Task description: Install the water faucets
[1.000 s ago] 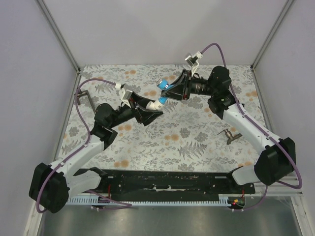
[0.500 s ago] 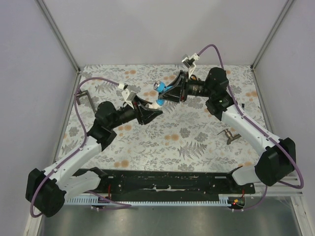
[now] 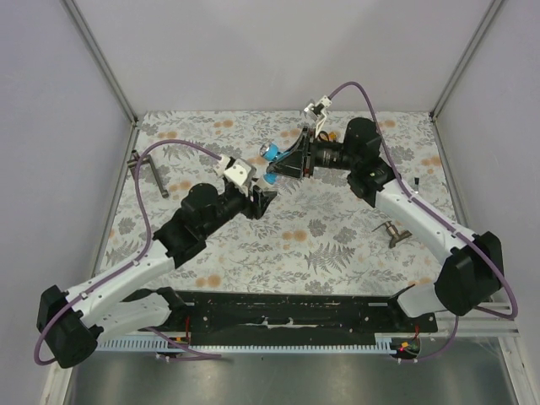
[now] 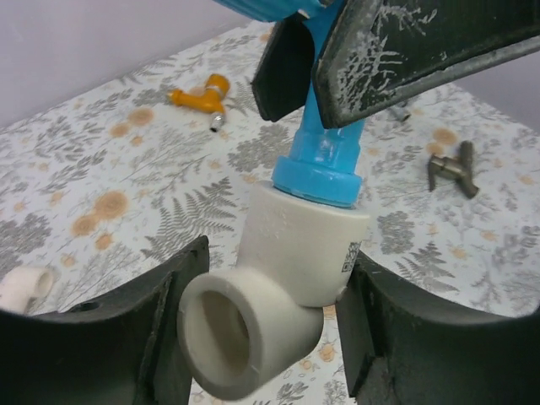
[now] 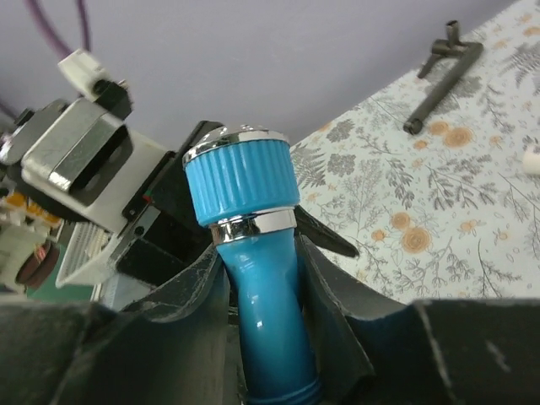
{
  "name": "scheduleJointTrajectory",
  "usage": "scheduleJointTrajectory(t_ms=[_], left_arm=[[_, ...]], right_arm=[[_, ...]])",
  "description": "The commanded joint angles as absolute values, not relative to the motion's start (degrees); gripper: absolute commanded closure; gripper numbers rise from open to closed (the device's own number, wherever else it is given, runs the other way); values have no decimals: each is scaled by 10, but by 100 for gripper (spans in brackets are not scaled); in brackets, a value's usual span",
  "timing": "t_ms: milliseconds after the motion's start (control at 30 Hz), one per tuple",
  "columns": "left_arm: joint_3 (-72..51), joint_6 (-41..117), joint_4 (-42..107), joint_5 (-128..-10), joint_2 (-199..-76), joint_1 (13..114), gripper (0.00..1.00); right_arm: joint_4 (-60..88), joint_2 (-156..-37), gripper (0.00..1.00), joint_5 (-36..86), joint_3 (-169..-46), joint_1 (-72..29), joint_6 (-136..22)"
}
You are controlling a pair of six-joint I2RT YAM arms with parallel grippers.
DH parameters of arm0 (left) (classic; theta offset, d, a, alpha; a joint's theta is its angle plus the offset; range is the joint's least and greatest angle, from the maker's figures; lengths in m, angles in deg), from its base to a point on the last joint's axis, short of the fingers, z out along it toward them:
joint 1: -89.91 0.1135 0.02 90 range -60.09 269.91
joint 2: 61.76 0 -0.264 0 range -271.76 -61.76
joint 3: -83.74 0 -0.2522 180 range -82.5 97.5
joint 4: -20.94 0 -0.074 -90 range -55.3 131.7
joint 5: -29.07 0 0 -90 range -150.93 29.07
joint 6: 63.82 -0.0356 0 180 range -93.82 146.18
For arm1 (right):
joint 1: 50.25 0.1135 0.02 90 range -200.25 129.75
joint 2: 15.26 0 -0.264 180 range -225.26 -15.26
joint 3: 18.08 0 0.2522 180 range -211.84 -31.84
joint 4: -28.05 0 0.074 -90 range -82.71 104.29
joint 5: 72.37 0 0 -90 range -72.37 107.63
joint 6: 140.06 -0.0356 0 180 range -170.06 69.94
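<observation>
The blue faucet (image 5: 257,278) is upright between my right gripper's (image 5: 257,287) fingers, which are shut on its stem below the ribbed knob. In the left wrist view its blue base (image 4: 325,164) sits in the top of a white elbow fitting (image 4: 291,270). My left gripper (image 4: 274,308) is around that fitting. In the top view both grippers meet above the table's back middle, left (image 3: 261,196) and right (image 3: 283,169), with the blue faucet (image 3: 270,153) between them. The orange faucet (image 4: 200,95) lies on the table beyond.
A dark metal bracket (image 3: 392,230) lies on the right of the table, and it also shows in the left wrist view (image 4: 451,167). A dark rod-like piece (image 3: 148,174) lies at the left. A loose white fitting (image 4: 21,291) lies on the floral mat.
My left arm has turned and come down a little. My right gripper with the blue faucet has shifted left and toward the table's front and turned. My right grip has held.
</observation>
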State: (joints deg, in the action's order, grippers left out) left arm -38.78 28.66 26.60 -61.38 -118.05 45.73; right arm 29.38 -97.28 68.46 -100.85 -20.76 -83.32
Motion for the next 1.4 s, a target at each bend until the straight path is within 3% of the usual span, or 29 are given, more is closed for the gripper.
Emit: scheduleJointTrajectory(t_ms=[0,133,300,567,867,1033,1167,1200,1367], left_arm=[[-362,290,275,-464,-1179,476,29],[-372,371,323,-516,-1176,545,19],[-385,492,414,-594,-1179,695,17],[-394,517,541,-497,-1148,749,15],[-382,501,607,-455,-1107,754,15],[-372,480,625,-434,-1080,755,15],[-358,472,639,-433,-1062,755,15],[-355,472,641,-434,-1054,755,15],[-343,466,650,-427,-1010,754,12]], right_arm=[[213,-999,100,534,-1006,-239,-850],[175,-1030,100,523,-1001,-301,-862],[176,-1080,100,515,-986,-403,-896],[264,-1219,97,530,-999,-600,-988],[240,-1386,68,524,-1126,-660,-994],[158,-1415,41,505,-1176,-682,-957],[91,-1407,15,492,-1183,-707,-915],[81,-1399,5,490,-1177,-716,-909],[7,-1313,2,439,-1137,-742,-848]])
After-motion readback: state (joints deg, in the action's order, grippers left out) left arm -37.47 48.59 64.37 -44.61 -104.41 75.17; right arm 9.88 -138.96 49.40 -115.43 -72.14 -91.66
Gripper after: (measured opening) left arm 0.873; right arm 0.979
